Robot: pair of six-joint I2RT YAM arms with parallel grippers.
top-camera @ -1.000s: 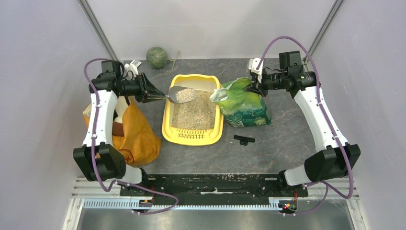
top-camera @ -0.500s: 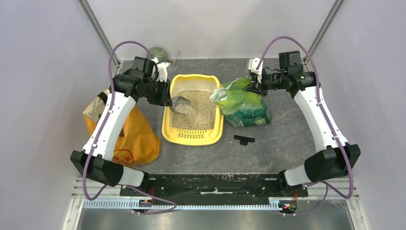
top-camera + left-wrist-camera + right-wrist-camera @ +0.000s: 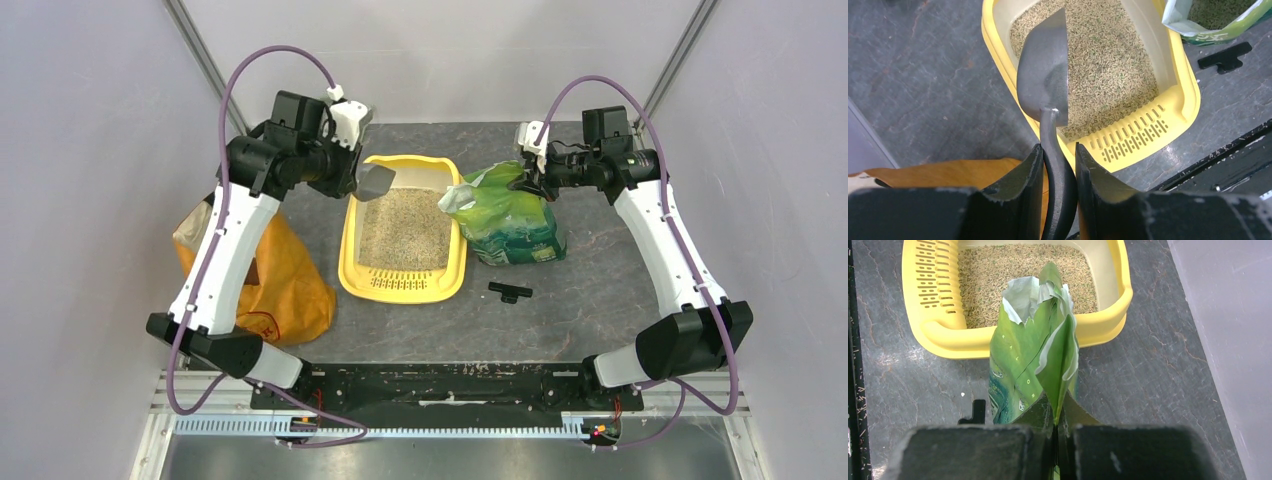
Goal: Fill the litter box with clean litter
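litter box (image 3: 404,290) yellow, beige speckled litter (image 3: 405,228) inside

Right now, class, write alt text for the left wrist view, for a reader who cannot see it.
The left hand grips a grey scoop by its handle, its empty bowl over a yellow litter box holding beige litter. An open green bag shows at upper right.

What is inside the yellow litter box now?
Beige litter covers its floor up to the slotted grille. In the left wrist view the grey scoop hides part of the litter; the floor underneath cannot be seen.
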